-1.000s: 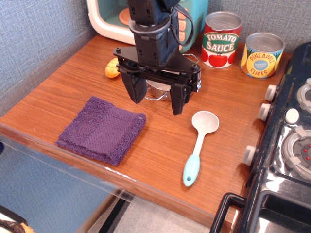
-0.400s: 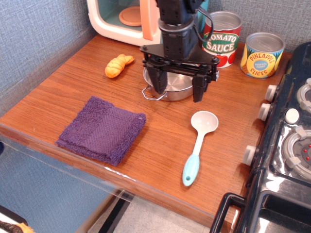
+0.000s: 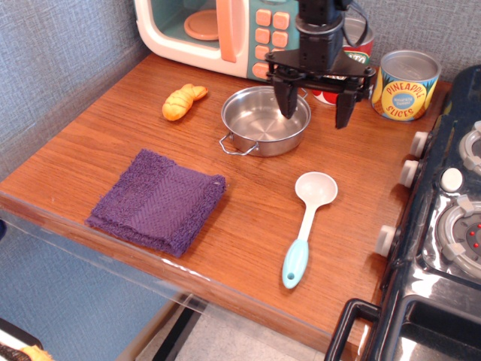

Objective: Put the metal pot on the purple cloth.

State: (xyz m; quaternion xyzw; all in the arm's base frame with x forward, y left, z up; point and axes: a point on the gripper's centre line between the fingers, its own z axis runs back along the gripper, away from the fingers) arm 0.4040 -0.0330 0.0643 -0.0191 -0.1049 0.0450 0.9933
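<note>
The metal pot [image 3: 263, 120] is a shallow shiny steel pan with a wire loop handle at its front left. It sits on the wooden counter in the middle back. The purple cloth [image 3: 158, 200] lies flat near the counter's front left edge, well apart from the pot. My gripper [image 3: 314, 110] is open and empty. It hangs over the pot's right rim, with one finger above the rim and the other finger to the right of the pot.
A toy microwave [image 3: 225, 34] stands at the back. A tomato sauce can [image 3: 359, 47] and a pineapple can [image 3: 406, 84] stand at the back right. A croissant [image 3: 183, 101] lies left of the pot. A spoon [image 3: 307, 226] lies front right. A toy stove [image 3: 443, 218] borders the right.
My gripper has moved right and toward the back, from over the pot's front to its right rim. The pot is now fully uncovered and has not moved.
</note>
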